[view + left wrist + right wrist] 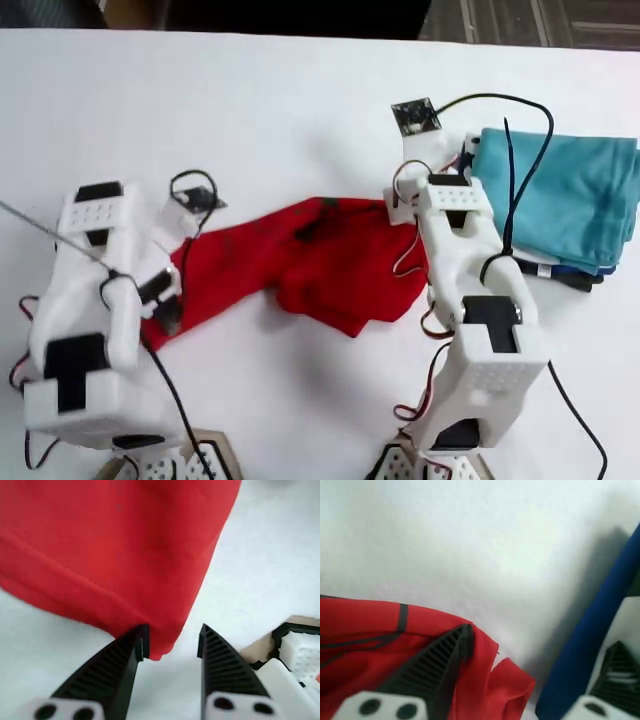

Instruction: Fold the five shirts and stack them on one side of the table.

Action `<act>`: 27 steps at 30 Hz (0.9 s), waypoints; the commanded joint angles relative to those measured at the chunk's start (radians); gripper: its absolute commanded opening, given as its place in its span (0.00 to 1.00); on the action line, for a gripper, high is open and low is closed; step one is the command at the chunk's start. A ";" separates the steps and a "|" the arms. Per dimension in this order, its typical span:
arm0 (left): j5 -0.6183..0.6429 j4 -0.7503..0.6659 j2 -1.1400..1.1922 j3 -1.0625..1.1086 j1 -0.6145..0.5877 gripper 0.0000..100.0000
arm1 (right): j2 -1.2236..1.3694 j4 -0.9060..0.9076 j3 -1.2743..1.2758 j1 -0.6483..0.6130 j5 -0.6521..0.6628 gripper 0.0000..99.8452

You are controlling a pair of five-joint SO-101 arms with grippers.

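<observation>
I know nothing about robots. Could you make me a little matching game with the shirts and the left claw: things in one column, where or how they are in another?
1 red shirt
2 teal shirt
3 blue shirt
4 left gripper

a open, at a red corner
b folded, topmost at the table's edge
c crumpled, mid-table
d below another shirt, just an edge peeking out

Pairs: 1-c, 2-b, 3-d, 4-a

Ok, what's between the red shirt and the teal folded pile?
The right arm sits between the red shirt and the teal pile in the high view. The right wrist view shows bare table there.
</observation>
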 commanded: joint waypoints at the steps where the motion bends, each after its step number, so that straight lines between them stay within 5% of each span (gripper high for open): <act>1: -0.005 -0.028 0.071 -0.097 -0.012 0.16 | -0.007 -0.013 -0.003 0.010 -0.006 0.40; 12: 0.126 -0.167 0.295 -0.479 -0.031 0.16 | -0.005 -0.013 -0.003 0.010 -0.006 0.40; 16: 0.190 -0.106 0.376 -0.636 -0.026 0.14 | -0.007 -0.010 -0.003 0.010 -0.011 0.40; 19: 0.190 -0.049 0.422 -0.719 -0.009 0.02 | -0.027 0.038 -0.008 0.002 -0.012 0.40; 27: 0.213 0.098 0.439 -0.941 -0.009 0.03 | -0.410 0.283 -0.034 -0.090 -0.003 0.40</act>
